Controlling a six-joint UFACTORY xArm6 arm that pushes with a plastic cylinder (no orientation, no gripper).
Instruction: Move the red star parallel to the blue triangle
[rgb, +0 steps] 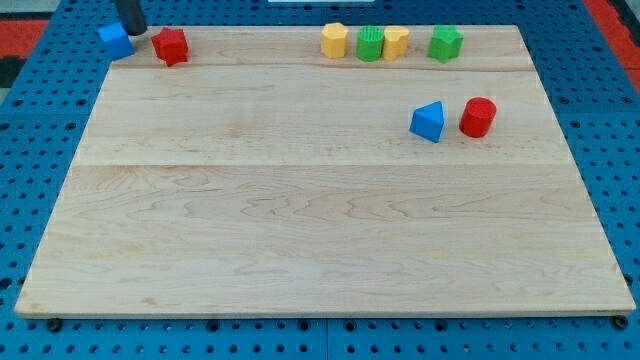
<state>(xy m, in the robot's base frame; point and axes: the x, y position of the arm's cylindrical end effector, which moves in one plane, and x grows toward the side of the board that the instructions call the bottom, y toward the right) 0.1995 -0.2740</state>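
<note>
Sitting bare, gripping nothing, your tip (136, 30) rests just left of the red star (171, 46), with the blue triangle (428, 121) far toward the view's lower right.

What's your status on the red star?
My tip at top left, between blue cube and red star. Blue triangle far right beside red cylinder. Path clear.

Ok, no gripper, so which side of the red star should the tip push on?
Probably its left face. The red star sits at the view's top left; the blue triangle is far right and lower. My tip is already just left of the star, between it and the blue cube.
</note>
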